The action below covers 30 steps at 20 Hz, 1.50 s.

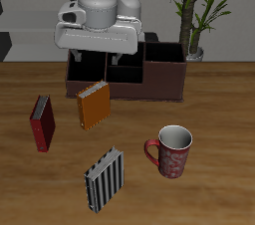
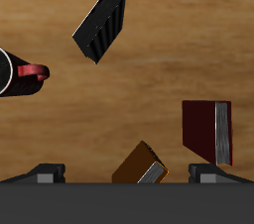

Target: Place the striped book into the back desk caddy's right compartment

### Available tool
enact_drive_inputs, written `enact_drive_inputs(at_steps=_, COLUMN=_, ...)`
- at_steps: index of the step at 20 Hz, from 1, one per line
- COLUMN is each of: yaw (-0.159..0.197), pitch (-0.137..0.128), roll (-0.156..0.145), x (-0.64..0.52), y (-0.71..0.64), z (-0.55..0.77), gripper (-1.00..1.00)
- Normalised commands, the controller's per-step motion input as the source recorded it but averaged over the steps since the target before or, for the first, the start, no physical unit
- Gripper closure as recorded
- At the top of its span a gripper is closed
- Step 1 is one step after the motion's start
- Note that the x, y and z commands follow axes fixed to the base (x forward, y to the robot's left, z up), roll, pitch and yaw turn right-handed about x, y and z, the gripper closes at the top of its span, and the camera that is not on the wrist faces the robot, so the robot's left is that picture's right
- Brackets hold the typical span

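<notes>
So far the claw hangs high near the back desk caddy, fingers apart and empty. The striped book stands on the counter toward six o'clock, nearest the front edge, with the red mug beside it at about two o'clock. The orange book stands under the claw and the red book beside it, so a careless descent could clip or grab the wrong one; the thin upright cover may also tip when pinched.
</notes>
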Motion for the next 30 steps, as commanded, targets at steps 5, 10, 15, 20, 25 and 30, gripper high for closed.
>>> enact_drive_inputs(at_steps=5, yaw=-0.041, pitch=0.011, roll=-0.055, x=0.56, y=-0.21, z=-0.07, gripper=-1.0)
enact_drive_inputs(at_steps=10, yaw=0.0, pitch=-0.024, roll=-0.021, x=0.5, y=0.01, z=-0.1, gripper=-1.0)
enact_drive_inputs(at_steps=15, yaw=-0.025, pitch=-0.009, roll=0.001, x=0.23, y=0.08, z=-0.05, gripper=-1.0)
enact_drive_inputs(at_steps=20, yaw=-0.014, pitch=-0.019, roll=-0.01, x=0.36, y=0.14, z=-0.07, gripper=-1.0)
enact_drive_inputs(at_steps=25, yaw=-0.052, pitch=-0.01, roll=-0.011, x=0.22, y=0.12, z=-0.06, gripper=-1.0)
enact_drive_inputs(at_steps=30, yaw=-0.045, pitch=-0.013, roll=-0.028, x=0.29, y=0.19, z=-0.05, gripper=-1.0)
